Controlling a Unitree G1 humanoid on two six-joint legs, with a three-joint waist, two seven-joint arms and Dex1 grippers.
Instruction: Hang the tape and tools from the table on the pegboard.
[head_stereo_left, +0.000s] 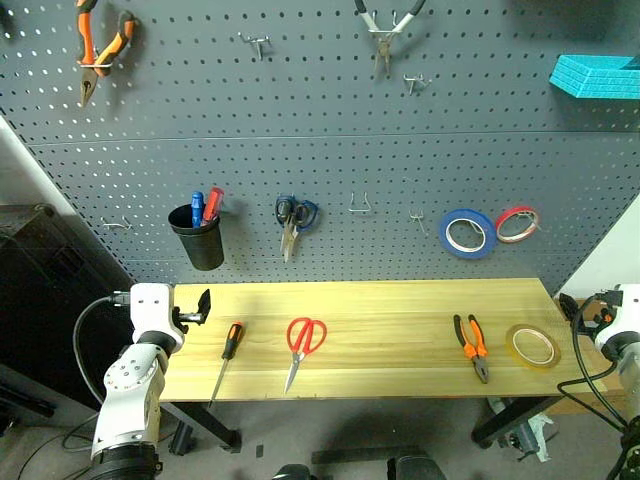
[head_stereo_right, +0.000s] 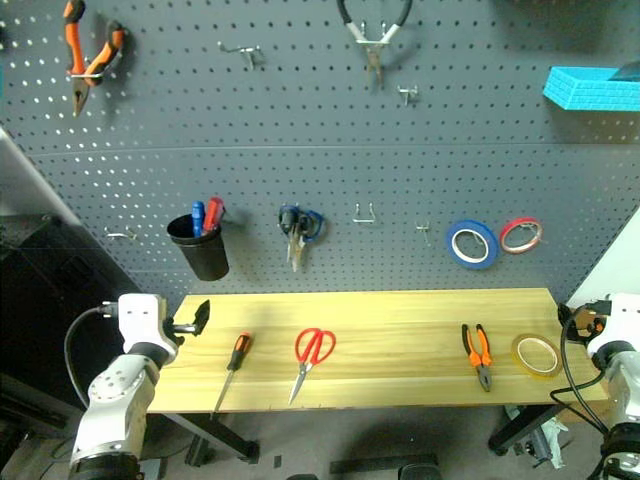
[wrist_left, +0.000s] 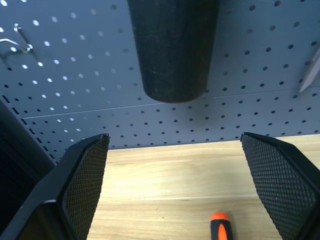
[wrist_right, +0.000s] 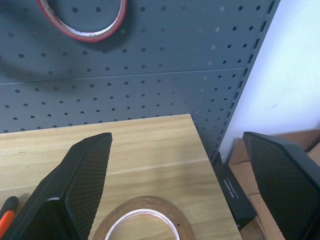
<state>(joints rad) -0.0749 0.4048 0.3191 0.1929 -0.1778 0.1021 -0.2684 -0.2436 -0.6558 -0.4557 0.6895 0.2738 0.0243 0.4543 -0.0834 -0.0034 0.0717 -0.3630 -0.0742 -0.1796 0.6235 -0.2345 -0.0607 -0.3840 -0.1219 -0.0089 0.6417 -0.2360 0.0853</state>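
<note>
On the light wood table (head_stereo_left: 390, 305) lie, from left to right, an orange-and-black screwdriver (head_stereo_left: 229, 348), red-handled scissors (head_stereo_left: 303, 343), orange-and-black pliers (head_stereo_left: 473, 346) and the yellowish tape (head_stereo_left: 533, 346). The dark grey pegboard (head_stereo_left: 330, 140) rises behind them. My left gripper (wrist_left: 175, 142) hovers open over the table's left end, with the screwdriver's handle tip (wrist_left: 220, 226) just in front. My right gripper (wrist_right: 177, 137) stands open over the table's right end, directly behind the tape (wrist_right: 145, 218). Neither holds anything.
Hung on the pegboard are a black cup (head_stereo_left: 200, 238) with red and blue screwdrivers, blue-handled scissors (head_stereo_left: 293, 218), a blue roll (head_stereo_left: 467, 232), a red roll (head_stereo_left: 517, 223), orange pliers (head_stereo_left: 100, 45) and black pliers (head_stereo_left: 385, 25). Bare hooks (head_stereo_left: 360, 205) sit mid-board. A turquoise bin (head_stereo_left: 597, 75) is top right.
</note>
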